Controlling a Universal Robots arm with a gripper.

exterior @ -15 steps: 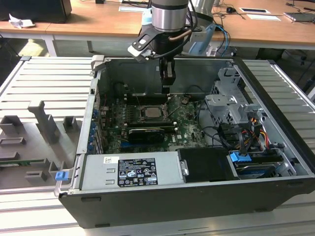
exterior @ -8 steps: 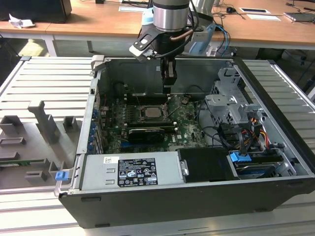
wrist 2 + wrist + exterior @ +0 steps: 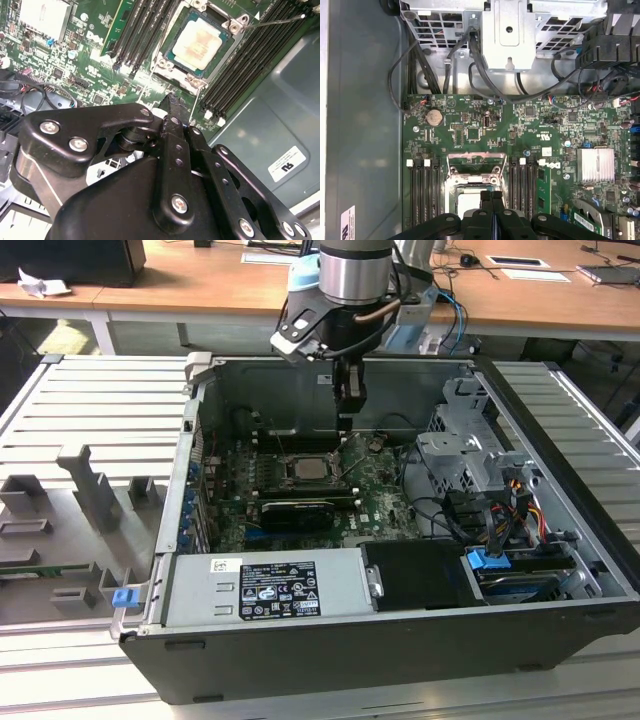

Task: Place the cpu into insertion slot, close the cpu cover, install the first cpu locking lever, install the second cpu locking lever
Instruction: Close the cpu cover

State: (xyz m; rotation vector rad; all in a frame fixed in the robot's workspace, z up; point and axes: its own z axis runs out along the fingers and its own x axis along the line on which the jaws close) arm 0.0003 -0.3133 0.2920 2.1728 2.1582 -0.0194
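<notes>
Exterior view looks down into the open case (image 3: 400,660); both wrist views — close overhead — share the cpu (image 3: 201,41) (image 3: 469,202).

Cpu (image 3: 202,40) in insertion slot (image 3: 169,59); memory slots (image 3: 142,35) flank it both sides; hand (image 3: 347,420) above cpu.

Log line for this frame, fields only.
cpu: in insertion slot | gripper: shut, empty, above slot | locking lever: sticking out, unlatched

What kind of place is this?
Probably a robotics lab or workshop: a robot arm hangs over an open computer case on a ribbed metal bench, with wooden desks behind.
</notes>
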